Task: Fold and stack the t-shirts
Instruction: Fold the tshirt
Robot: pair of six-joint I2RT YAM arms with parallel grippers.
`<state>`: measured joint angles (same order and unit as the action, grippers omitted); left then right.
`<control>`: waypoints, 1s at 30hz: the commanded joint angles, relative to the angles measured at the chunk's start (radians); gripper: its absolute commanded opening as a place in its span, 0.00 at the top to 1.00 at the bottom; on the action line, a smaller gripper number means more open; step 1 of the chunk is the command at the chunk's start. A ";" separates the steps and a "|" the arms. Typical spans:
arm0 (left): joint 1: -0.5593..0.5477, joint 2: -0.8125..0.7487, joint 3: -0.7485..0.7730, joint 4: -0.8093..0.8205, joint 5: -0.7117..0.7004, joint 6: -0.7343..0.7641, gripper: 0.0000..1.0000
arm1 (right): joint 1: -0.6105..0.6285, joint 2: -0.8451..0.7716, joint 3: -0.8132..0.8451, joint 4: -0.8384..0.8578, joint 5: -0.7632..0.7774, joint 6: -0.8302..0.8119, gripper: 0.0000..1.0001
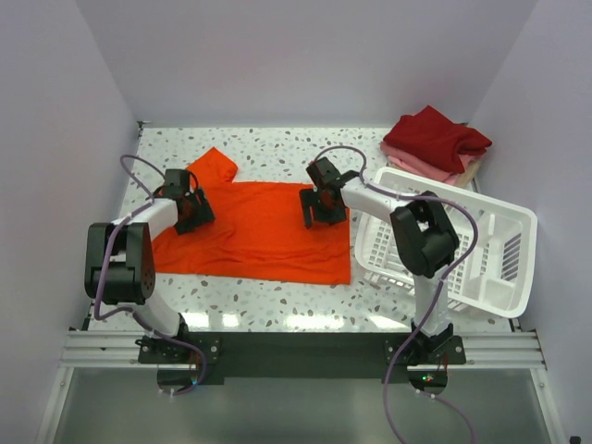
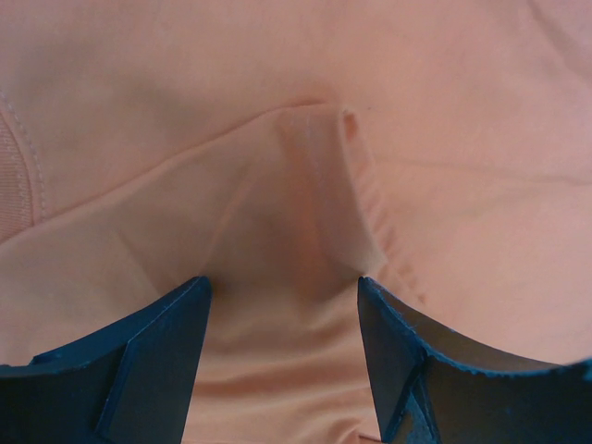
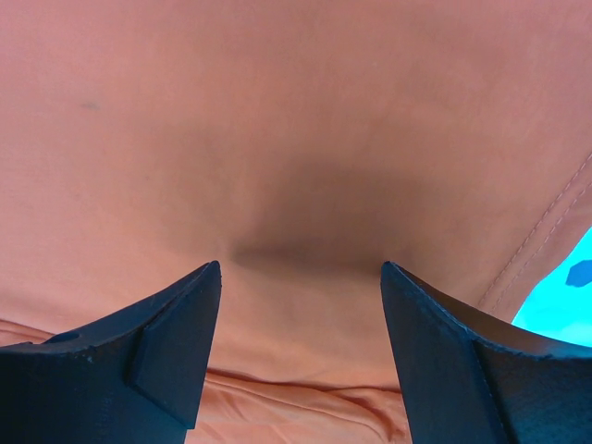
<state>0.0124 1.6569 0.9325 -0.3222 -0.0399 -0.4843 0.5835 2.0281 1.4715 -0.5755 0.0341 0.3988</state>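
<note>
1. On the left of the white speckled tabletop point(image 1: 277, 148), the left gripper point(image 1: 190, 211) sits low on the plain orange-red cloth t-shirt point(image 1: 259, 231). It is on the shirt's left part, just below the sleeve.
2. Left wrist view: the left gripper point(image 2: 282, 289) has its dark fingers point(image 2: 157, 361) spread apart, tips down at the orange-red cloth point(image 2: 444, 111). A small raised fold with a stitched edge stands between them and is not pinched.
3. The orange-red t-shirt lies spread mostly flat across the table middle, between the two arms. One sleeve points toward the back wall. The near edge is a bit wrinkled, and the right edge is just beside the basket.
4. The right gripper point(image 1: 324, 205) is down on the shirt's upper right part.
5. Right wrist view: the right gripper point(image 3: 301, 268) has its fingers point(image 3: 462, 370) wide apart, with nothing clamped. The cloth point(image 3: 277, 111) shows a shallow dimple between the tips. A hem seam runs at the right edge.
6. A white plastic lattice basket point(image 1: 490, 205) sits skewed on the right of the table. The right arm crosses in front of its left side.
7. In the back right corner is a folded stack, well apart from both grippers. A dark red t-shirt point(image 1: 435, 137) lies rumpled on top with a pink t-shirt point(image 1: 416, 162) under it. A beige t-shirt point(image 1: 470, 174) barely shows at the bottom.
</note>
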 commanded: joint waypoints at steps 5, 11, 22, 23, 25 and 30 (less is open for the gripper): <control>-0.003 -0.023 -0.098 0.040 -0.052 0.012 0.30 | 0.001 -0.005 -0.088 -0.014 -0.020 0.001 0.27; -0.002 -0.078 -0.164 0.031 -0.066 0.003 0.30 | 0.007 -0.011 -0.160 -0.003 -0.059 0.032 0.28; -0.002 -0.189 -0.290 -0.031 -0.094 -0.045 0.30 | 0.078 -0.071 -0.280 -0.012 -0.122 0.080 0.29; -0.002 -0.195 -0.294 -0.044 -0.100 -0.045 0.30 | 0.085 -0.077 -0.292 -0.012 -0.134 0.083 0.29; -0.002 -0.216 -0.310 -0.055 -0.106 -0.050 0.30 | 0.108 -0.080 -0.303 -0.017 -0.138 0.092 0.30; -0.002 -0.253 -0.311 -0.092 -0.123 -0.069 0.30 | 0.163 -0.086 -0.310 -0.035 -0.126 0.103 0.30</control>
<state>0.0101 1.4063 0.6594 -0.2691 -0.1371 -0.5167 0.7040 1.8816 1.2266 -0.4896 -0.0254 0.4568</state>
